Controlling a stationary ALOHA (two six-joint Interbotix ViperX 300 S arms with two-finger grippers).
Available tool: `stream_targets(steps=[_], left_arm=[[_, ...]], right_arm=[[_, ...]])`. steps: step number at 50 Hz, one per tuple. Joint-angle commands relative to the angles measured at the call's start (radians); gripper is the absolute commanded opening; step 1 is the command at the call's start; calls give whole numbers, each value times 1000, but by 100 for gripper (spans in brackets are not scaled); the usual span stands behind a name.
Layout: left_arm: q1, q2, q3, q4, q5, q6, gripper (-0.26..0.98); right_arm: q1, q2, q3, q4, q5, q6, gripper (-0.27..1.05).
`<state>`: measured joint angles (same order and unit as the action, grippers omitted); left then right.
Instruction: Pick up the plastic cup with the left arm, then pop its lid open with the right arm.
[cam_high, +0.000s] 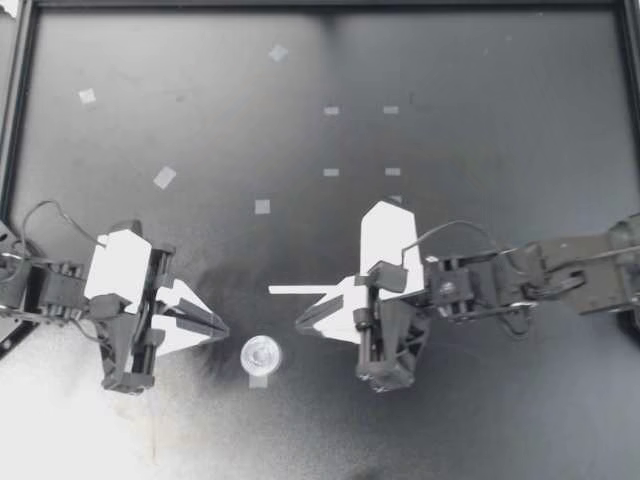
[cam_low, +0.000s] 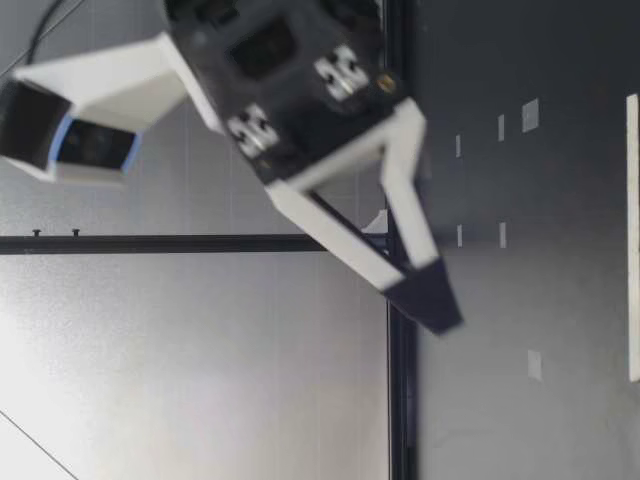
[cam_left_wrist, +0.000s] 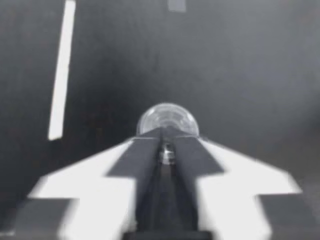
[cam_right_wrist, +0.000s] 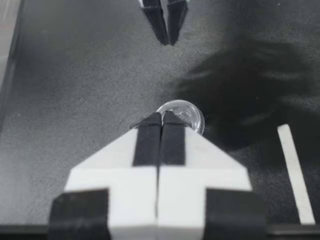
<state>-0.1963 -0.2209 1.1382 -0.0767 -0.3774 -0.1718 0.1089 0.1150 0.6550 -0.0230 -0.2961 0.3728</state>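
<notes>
- My left gripper (cam_high: 222, 329) is hanging with its fingers slightly apart on nothing. The left wrist view is showing a narrow gap between them.
- My right gripper (cam_high: 299, 325) is closed and empty, its two dark fingertips meeting in the right wrist view.
- The small clear cup (cam_high: 261, 353) is standing on the black table (cam_high: 480, 100), between the two sets of fingertips and a little to one side of the line joining them. It looks near both, though contact is not showing in any view.
- In each wrist view the cup (cam_left_wrist: 167, 117) is sitting just ahead of that gripper's tips, which are hiding part of it.
- As I judge it, no hold is being made on the cup yet. The grasp and any lifting are both left to do.
- The low view is showing a gripper (cam_low: 432, 305) with its tips together above the table; I cannot tell which arm's it is.
- Counting: one cup, two grippers and one white strip (cam_high: 300, 290) lying by my right gripper.
- Tape marks (cam_high: 331, 172): eight are lying clear, a ninth is at my right arm's edge, and a tenth is just beside the cup.
</notes>
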Motion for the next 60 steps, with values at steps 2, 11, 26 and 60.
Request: stream_targets(steps=[2, 11, 26, 60], left_arm=[[-2, 6, -17, 0, -11, -5, 43], [-18, 48, -20, 0, -15, -14, 45], [-29, 135, -51, -2, -8, -14, 50], [-43, 258, -89, -2, -15, -14, 53]], right_arm=[[11, 15, -40, -2, -15, 2, -14], [14, 61, -71, 0, -17, 15, -14], [15, 141, -103, 0, -8, 72, -14], [15, 216, -150, -2, 17, 87, -14]])
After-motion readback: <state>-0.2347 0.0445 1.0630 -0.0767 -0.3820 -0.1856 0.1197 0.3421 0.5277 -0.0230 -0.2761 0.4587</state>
